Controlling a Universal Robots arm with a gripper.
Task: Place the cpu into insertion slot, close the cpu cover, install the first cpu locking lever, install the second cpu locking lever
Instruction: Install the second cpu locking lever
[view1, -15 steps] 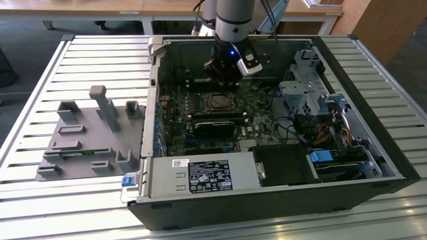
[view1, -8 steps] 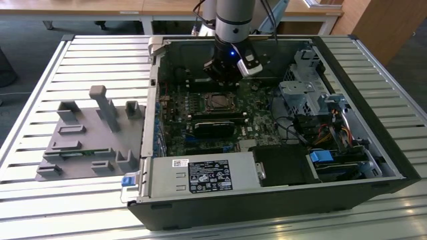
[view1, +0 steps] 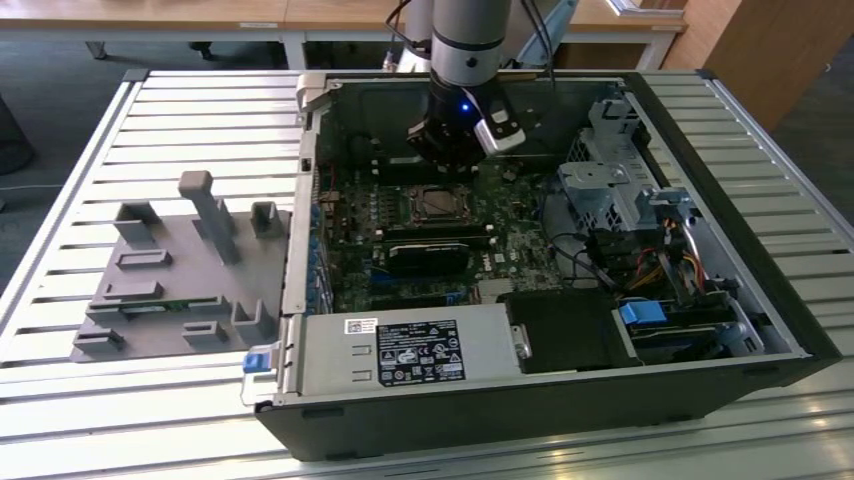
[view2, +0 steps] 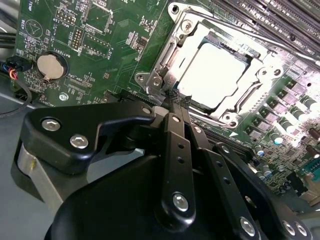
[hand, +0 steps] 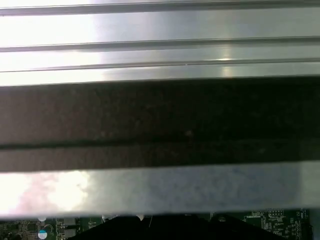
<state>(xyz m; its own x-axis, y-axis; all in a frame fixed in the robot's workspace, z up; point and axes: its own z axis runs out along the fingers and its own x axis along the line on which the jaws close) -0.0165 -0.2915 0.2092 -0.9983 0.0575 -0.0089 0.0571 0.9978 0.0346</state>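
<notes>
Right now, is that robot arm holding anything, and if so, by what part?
Nothing is held. The gripper has its fingers shut together with nothing between them, tips at the edge of the cpu cover, where the cpu already sits.

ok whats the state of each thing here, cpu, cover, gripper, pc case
cpu: seated in the insertion slot, pale top showing
cpu cover: down flat around the chip
gripper: shut, fingertips at the cover's edge, holding nothing
pc case: lying on its side, side panel off, motherboard exposed

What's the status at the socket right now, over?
Pincer shut, tips at the cpu cover edge. cpu seated, cover down over it. Nothing in the way.
</notes>
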